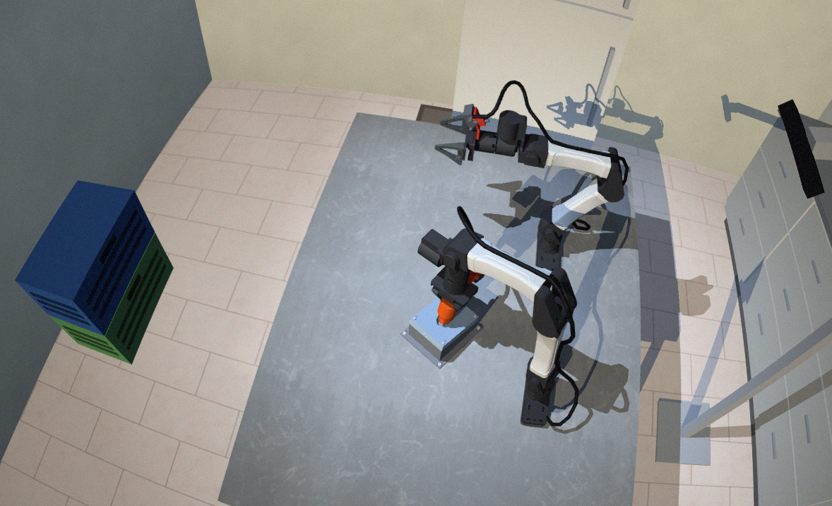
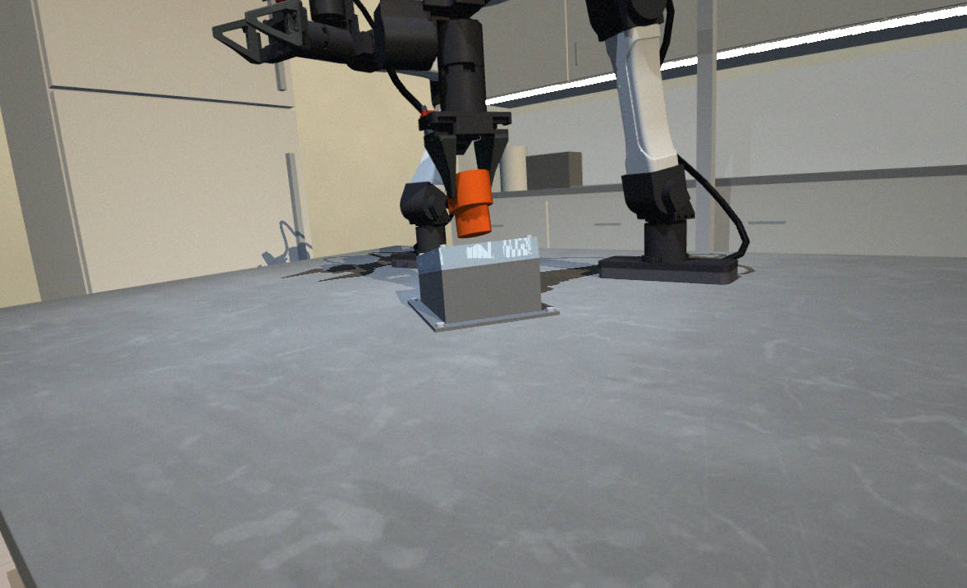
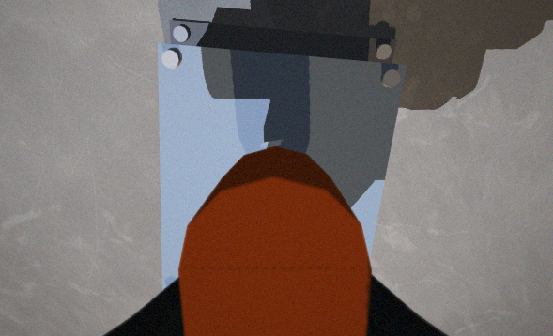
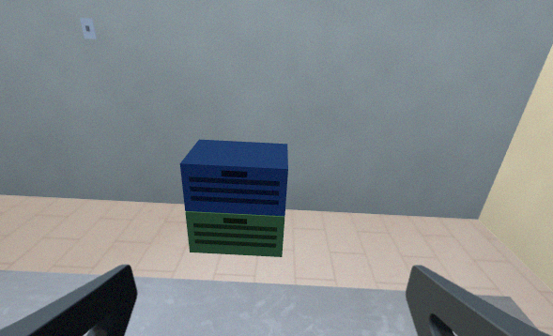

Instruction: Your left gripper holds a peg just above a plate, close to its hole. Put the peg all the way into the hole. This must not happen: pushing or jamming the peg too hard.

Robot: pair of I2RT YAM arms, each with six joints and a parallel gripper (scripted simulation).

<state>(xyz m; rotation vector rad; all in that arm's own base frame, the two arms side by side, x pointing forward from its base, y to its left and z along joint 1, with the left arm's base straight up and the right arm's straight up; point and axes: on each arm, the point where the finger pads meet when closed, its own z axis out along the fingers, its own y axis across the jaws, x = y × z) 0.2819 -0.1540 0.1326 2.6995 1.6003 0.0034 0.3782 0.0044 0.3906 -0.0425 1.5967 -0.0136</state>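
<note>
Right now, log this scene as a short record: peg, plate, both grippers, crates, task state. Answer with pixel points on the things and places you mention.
peg: orange, stepped, round peg [image 1: 446,311] [image 2: 473,203] [image 3: 275,235], above the plate, its lower end out of the hole
plate: pale blue top plate [image 1: 426,324] [image 2: 433,259] [image 3: 184,155] on a grey block
left gripper: [image 1: 449,304] [image 2: 464,191] shut on the peg
right gripper: [image 1: 442,135] [image 4: 272,282] open, nothing between its fingers
crates: blue slatted box [image 1: 82,235] [image 4: 235,188] on a green one [image 1: 145,298] [image 4: 236,235]
task state: peg not inserted
</note>
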